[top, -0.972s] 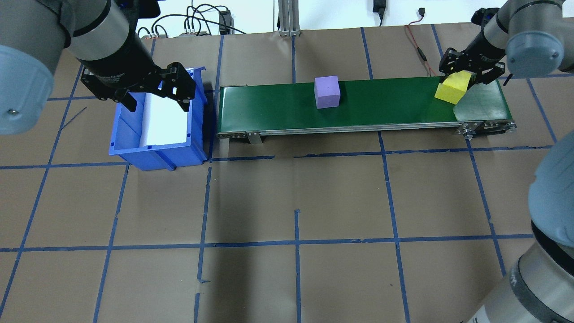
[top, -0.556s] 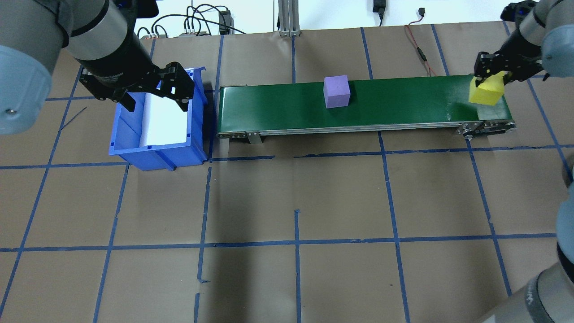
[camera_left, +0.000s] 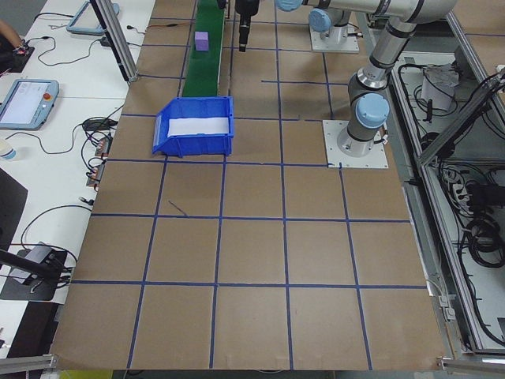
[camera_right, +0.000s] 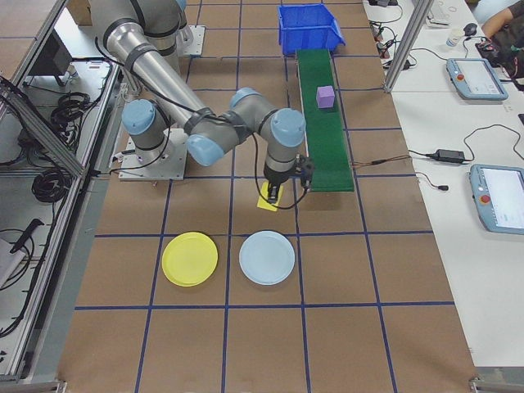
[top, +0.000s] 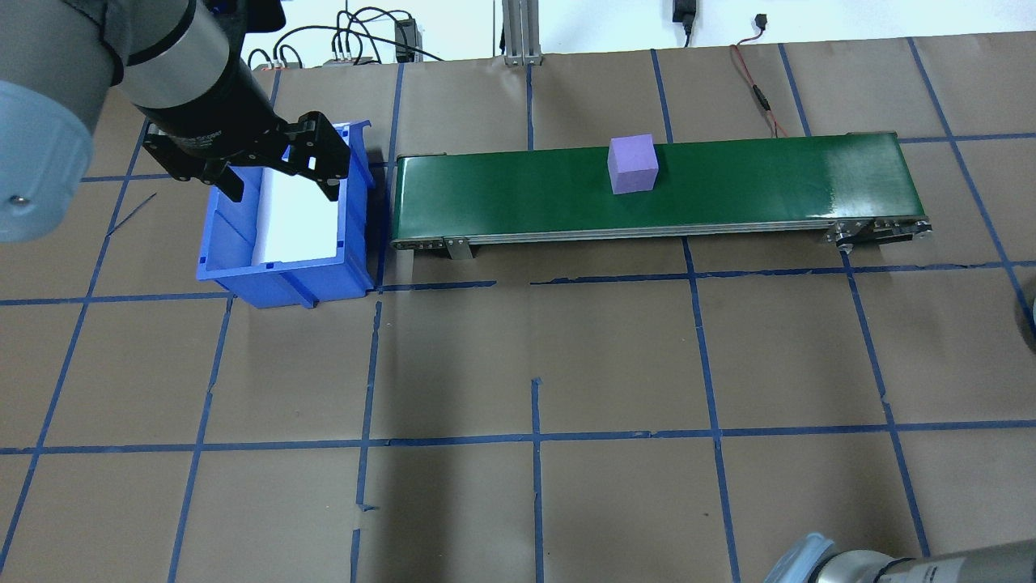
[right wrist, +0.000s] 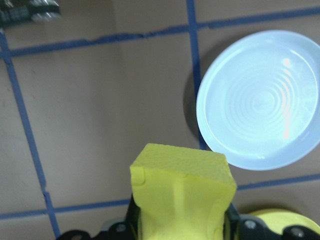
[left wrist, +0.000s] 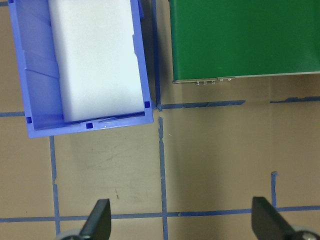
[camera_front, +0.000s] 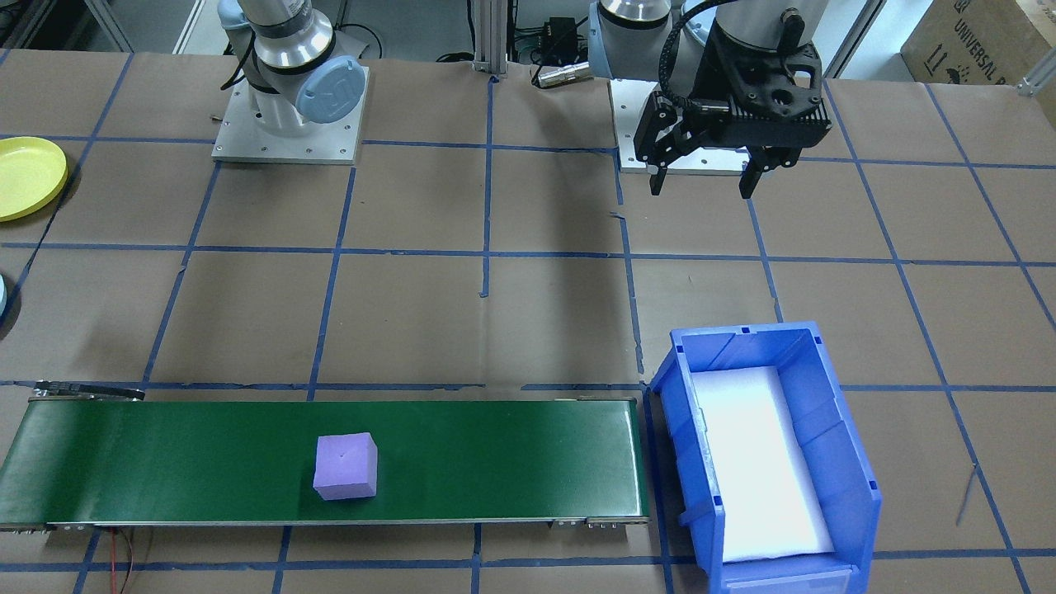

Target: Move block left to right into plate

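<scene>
A yellow block (right wrist: 182,187) sits clamped in my right gripper (right wrist: 181,220), which is shut on it. In the exterior right view this gripper (camera_right: 278,190) hangs with the yellow block (camera_right: 267,201) over the table, just past the end of the conveyor (camera_right: 321,123). A light blue plate (right wrist: 260,100) lies ahead of it, and a yellow plate (camera_right: 190,259) lies beside the light blue plate (camera_right: 267,258). A purple block (top: 632,163) rides on the green conveyor (top: 728,186). My left gripper (top: 283,190) is open and empty above the bare table beside the blue bin (top: 283,275).
The blue bin (camera_front: 858,495) holds a white foam pad and stands at the conveyor's (camera_front: 495,462) left end. The yellow plate (camera_front: 25,173) shows at the table's edge in the front-facing view. A red wire (top: 757,89) lies behind the belt.
My right gripper carried the yellow block off the belt's right end and out of the overhead view. The purple block moved rightward along the belt. The left gripper stayed put.
</scene>
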